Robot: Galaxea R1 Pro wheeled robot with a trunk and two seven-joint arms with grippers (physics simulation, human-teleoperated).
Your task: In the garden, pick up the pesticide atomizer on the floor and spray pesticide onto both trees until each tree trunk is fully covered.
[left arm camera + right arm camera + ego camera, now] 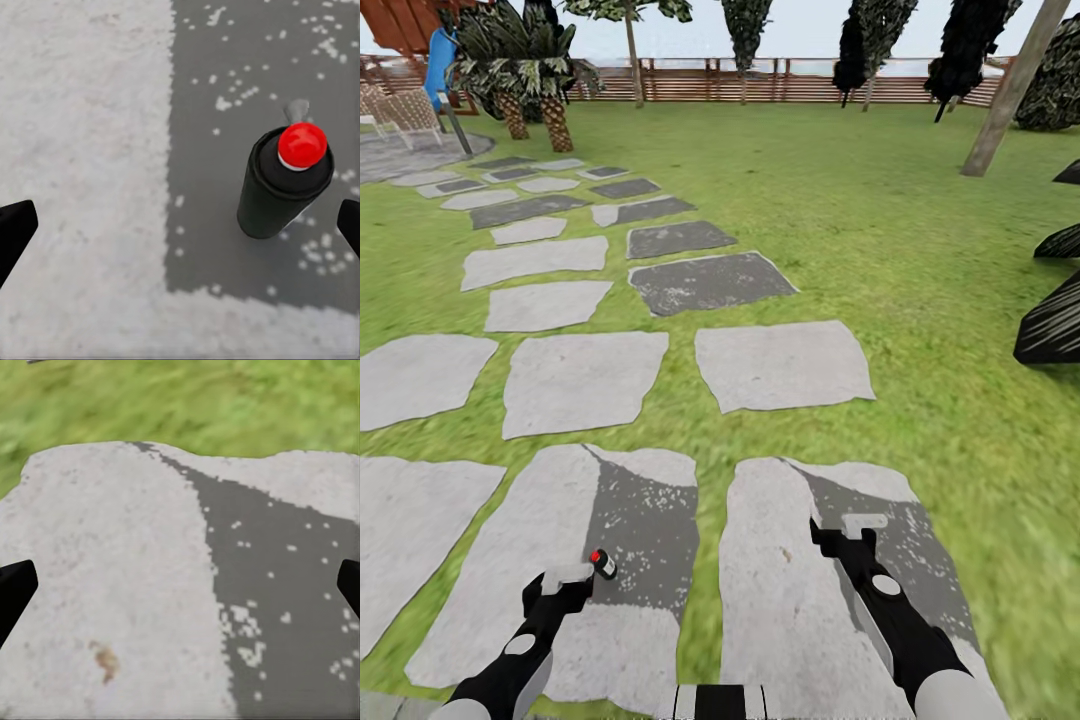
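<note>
My left gripper (180,225) hangs with fingers wide apart above the pesticide atomizer (285,184), which stands upright on a grey slab (645,520) (dark patch). My right gripper (180,585) is also spread, holding nothing.

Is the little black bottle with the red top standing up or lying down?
Standing up. The pesticide atomizer stands on its base on a grey stone slab, red top uppermost, between the open left gripper fingers, untouched.
</note>
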